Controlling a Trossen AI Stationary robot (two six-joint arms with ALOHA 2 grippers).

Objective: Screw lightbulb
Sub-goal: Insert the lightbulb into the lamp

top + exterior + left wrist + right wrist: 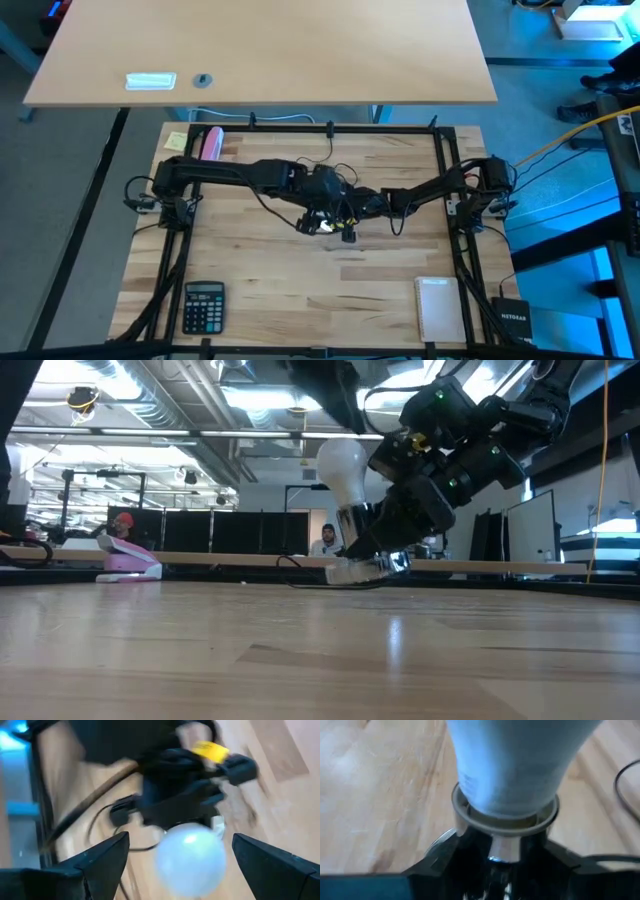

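1. Left gripper (pixel 170 865): fingers (pixel 100 862) spread wide on either side of the lightbulb (pixel 190 857), clear of the glass. Likely a release between turns, to re-grip for another twist.
2. Right gripper (pixel 505 855): clamped on the socket (pixel 505 822) just under the bulb, holding the socket off the desk (pixel 300 290) and apparently steadying it against the twisting load.
3. Lightbulb: seated base-down in the socket collar, tilted, mid-desk between both arms; raised above the desk surface in the low view (pixel 343 468). Thread engagement hidden by the collar; depth of seating cannot be told.
4. Black cord (pixel 95 795): trails from the socket across the desk, slack, so no pull on the held socket.
5. Farther out, clear of the work area: calculator (pixel 203 305) at the near left corner, white pad-like object (pixel 437 308) at the near right, pink-and-white object (pixel 210 142) at the far left.
6. Judged step: tightening partly done; next grip calls for the left fingers to close squarely on the glass.
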